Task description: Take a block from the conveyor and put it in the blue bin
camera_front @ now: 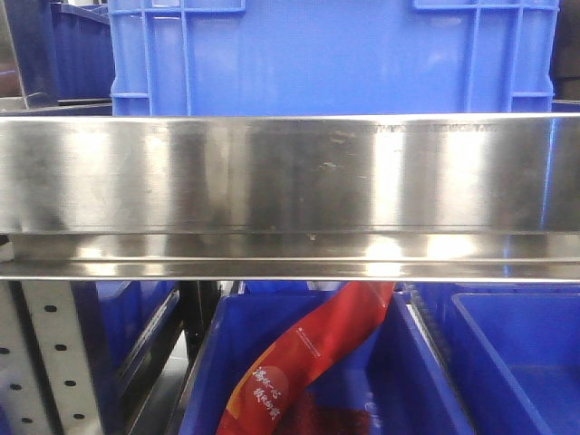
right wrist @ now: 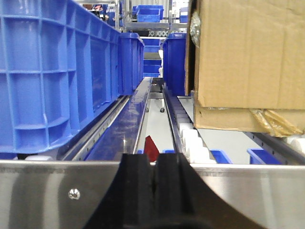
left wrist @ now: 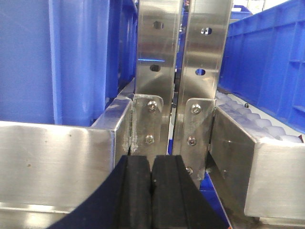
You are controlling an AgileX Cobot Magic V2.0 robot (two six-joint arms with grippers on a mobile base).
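Note:
The small blue block and the dark belt conveyor on its red frame are out of view in every frame. My left gripper (left wrist: 151,164) is shut and empty, its black pads pressed together in front of two upright steel posts (left wrist: 177,76) of a rack. My right gripper (right wrist: 155,164) is shut and empty, level with a steel rail (right wrist: 57,191). Large blue crates (camera_front: 331,54) stand on the rack; one (left wrist: 57,62) is at the left gripper's left and one (right wrist: 57,71) at the right gripper's left. Neither gripper shows in the front view.
A wide steel shelf beam (camera_front: 290,195) fills the front view. Below it are blue bins (camera_front: 299,372), one holding a red packet (camera_front: 308,362). White rollers (right wrist: 193,138) run along the rack lanes. A cardboard box (right wrist: 248,62) sits at the right.

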